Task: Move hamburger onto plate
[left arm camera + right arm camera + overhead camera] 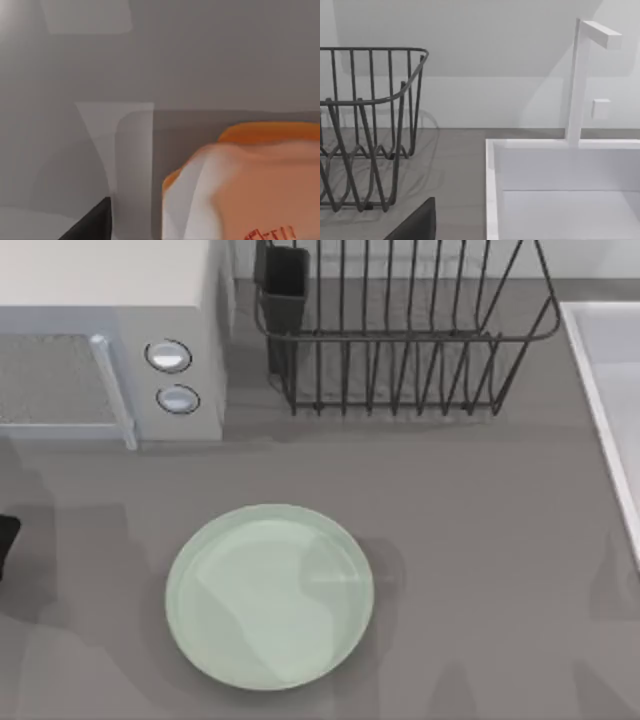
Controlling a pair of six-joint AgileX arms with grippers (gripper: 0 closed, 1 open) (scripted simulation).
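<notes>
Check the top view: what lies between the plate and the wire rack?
Nothing. Between the plate and the rack the top view shows only bare grey table.

At the back of my grey desk (480,540), toward its left, stands a pale grey appliance (110,335) with a long bar handle (112,390) down its front and two round silver knobs (168,356), one just below the other. Just to its right, near the middle of the back edge, sits a dark wire dish rack (400,330); a dark cutlery cup (285,285) hangs at its left end. Along the desk's right edge lies a white sink (605,390), and a squared white faucet (580,80) rises upright from its rear rim, against a plain pale wall (485,45).
</notes>
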